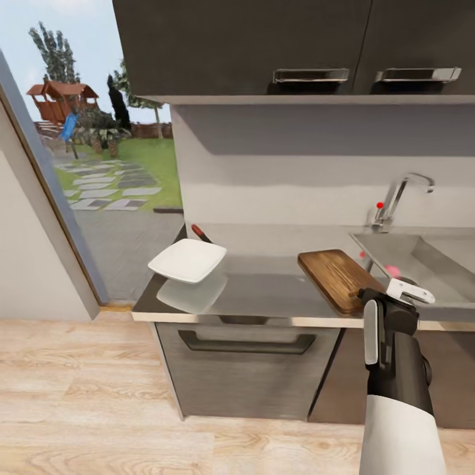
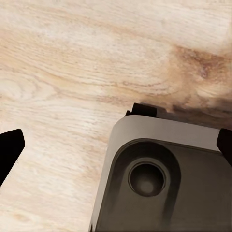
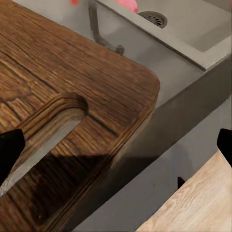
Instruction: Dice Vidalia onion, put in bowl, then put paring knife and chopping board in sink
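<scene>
Right gripper (image 1: 396, 295) is hanging over the near end of the chopping board (image 1: 335, 278), at the counter's front edge. In the right wrist view its two dark fingertips (image 3: 9, 151) are sitting wide apart at opposite edges, nothing between them, so it's open and empty. That view is also showing the board's slot-shaped handle hole (image 3: 46, 145) directly below and the rounded corner lying flat on the countertop (image 3: 169, 84), detail the head view isn't resolving.

Left wrist camera is looking down at the light wood floor (image 2: 72, 72) and a grey part of the robot's base (image 2: 164, 174). Fingertips (image 2: 8, 150) are spread to the frame edges, holding nothing.

Further out in the head view: bowl (image 1: 188, 260) is resting on the countertop's left end, well apart from the board. Paring knife (image 1: 201, 233) is lying just behind the bowl, red handle visible. Sink (image 1: 422, 260) is sitting just right of the board, faucet (image 1: 399, 198) behind it. Something pink (image 1: 392, 270) is showing in the basin; can't tell what.
</scene>
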Controlling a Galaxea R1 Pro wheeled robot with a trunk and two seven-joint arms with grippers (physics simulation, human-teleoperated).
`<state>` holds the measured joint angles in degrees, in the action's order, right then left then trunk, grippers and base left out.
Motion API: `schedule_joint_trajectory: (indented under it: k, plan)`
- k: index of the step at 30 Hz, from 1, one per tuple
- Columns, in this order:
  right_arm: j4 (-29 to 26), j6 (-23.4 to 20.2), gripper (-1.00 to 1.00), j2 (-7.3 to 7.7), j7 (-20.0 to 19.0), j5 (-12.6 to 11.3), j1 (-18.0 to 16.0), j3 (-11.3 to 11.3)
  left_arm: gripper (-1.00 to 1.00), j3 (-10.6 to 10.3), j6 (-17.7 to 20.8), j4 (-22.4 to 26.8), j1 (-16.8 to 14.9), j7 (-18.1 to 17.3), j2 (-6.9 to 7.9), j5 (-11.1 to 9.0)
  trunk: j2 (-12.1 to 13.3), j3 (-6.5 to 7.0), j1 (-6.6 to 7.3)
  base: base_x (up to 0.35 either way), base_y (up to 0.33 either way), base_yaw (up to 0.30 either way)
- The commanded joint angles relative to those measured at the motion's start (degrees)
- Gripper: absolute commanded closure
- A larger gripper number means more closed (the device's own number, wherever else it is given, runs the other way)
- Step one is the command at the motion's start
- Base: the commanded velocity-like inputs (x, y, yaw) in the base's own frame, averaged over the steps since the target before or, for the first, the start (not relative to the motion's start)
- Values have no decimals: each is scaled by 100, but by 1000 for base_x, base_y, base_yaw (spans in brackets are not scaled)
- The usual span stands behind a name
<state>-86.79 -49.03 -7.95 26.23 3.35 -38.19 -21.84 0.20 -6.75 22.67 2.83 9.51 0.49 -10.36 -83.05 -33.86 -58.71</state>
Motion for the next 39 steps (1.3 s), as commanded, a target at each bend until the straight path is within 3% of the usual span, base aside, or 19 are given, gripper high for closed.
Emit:
schedule_joint_trajectory:
  k: [1, 14, 39]
  plan:
    - [-5, -37, -100, -5, -12, 34, -5, -5, -100, -11, -11, 9, 2, 7, 2, -53, -3, -12, -2, 149, 114, 0]
    - [-5, -41, -100, -5, -12, 34, -5, -5, -100, -11, -11, 9, 4, 7, 2, -53, -3, -98, -2, 52, 32, 0]
    - [-5, -41, -100, 10, -12, 42, -4, -30, -100, -11, -11, 0, 1, 7, 2, -53, -3, -115, -2, 0, 0, 0]
